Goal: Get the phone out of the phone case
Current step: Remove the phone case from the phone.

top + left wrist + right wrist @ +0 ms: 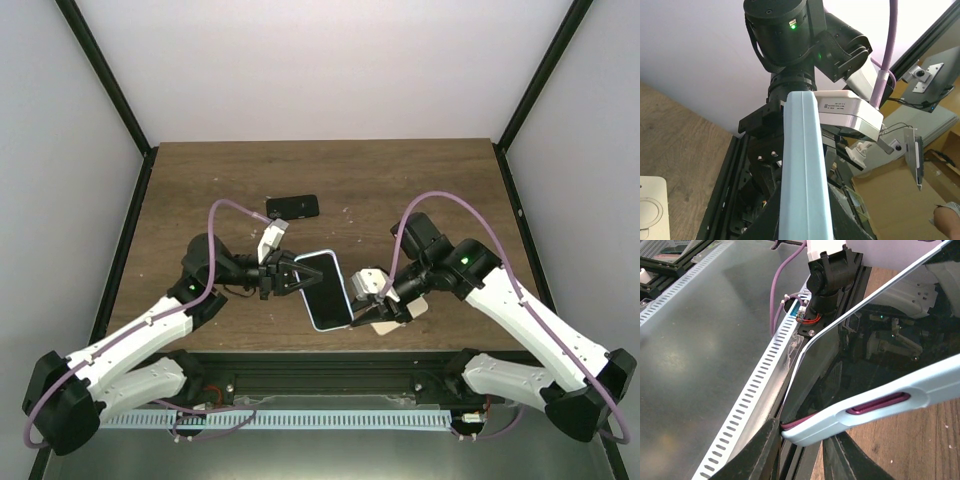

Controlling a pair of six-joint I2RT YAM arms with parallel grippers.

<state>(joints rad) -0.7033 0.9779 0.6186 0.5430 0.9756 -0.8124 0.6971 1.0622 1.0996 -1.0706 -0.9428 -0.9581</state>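
A phone with a dark screen (322, 288) sits in a light-blue case (341, 325) and is held above the table between both arms. My left gripper (285, 274) is shut on the case's far-left end; in the left wrist view the case's blue edge (802, 165) runs up between my gripper's (802, 222) dark fingers. My right gripper (366, 314) is shut on the near-right corner. In the right wrist view, my gripper (800, 452) straddles the case (880, 402) corner. A maroon phone edge (799, 422) shows there above the case lip, below the screen (875, 350).
A second black phone (292, 207) lies flat on the wooden table (200, 190) behind the left arm. A pale flat object (417, 305) lies under the right wrist; it also shows in the left wrist view (651, 210). The table's near edge is a slotted metal rail (747, 400).
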